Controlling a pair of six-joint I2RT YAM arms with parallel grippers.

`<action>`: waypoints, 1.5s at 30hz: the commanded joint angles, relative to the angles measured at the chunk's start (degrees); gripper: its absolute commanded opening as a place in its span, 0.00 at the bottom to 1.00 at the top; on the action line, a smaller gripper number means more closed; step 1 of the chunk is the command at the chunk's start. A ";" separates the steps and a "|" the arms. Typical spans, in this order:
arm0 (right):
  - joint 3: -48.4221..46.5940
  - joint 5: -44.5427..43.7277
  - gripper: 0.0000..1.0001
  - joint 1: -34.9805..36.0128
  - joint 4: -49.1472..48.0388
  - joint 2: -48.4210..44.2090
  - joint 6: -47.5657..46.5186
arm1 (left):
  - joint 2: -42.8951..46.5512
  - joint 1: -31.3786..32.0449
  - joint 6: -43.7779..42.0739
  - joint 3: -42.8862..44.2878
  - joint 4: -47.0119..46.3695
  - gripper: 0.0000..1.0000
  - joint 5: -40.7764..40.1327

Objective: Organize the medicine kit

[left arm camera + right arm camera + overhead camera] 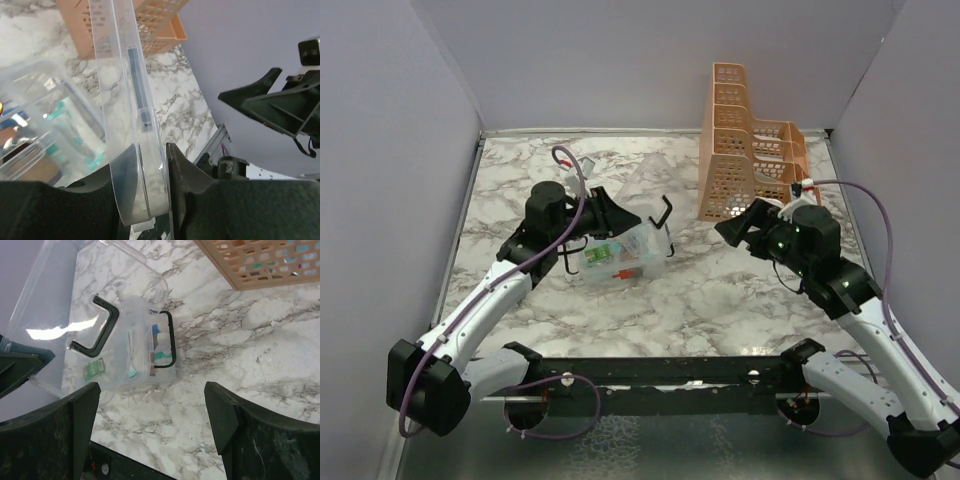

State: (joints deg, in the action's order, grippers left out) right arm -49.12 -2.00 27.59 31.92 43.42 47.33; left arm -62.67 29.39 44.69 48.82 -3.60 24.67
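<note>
I've got the left fingers (192,187) clamped on the kit's (620,257) lid (126,85). The right fingers (50,440) gape wide, holding nothing.

Inside medicine kit (30,85), contents (70,132) blurred behind clear plastic (labels unreadable); orange rack (260,262) cut off by top edge

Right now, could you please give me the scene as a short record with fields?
kit: medicine kit on the marble table, lid open, small items inside
left claw: shut on the edge of the lid
right claw: open, empty, apart from the kit
background: orange rack, back right
</note>
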 commanded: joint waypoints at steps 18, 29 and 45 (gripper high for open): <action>-1.47 12.77 0.81 0.24 -29.81 24.52 -8.33 | 3.61 -19.98 -2.63 0.55 11.93 0.31 37.59; 0.51 18.93 0.78 0.33 -37.43 32.72 -8.57 | -0.10 -22.61 -5.00 0.58 12.66 0.25 35.01; 8.37 21.12 0.76 0.87 -37.43 24.32 -5.34 | -0.44 -23.28 14.16 -2.80 -7.61 0.15 36.31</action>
State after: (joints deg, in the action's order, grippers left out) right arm -42.02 17.52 28.08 -3.60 71.16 40.25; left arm -64.23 6.74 49.98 46.96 0.08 60.36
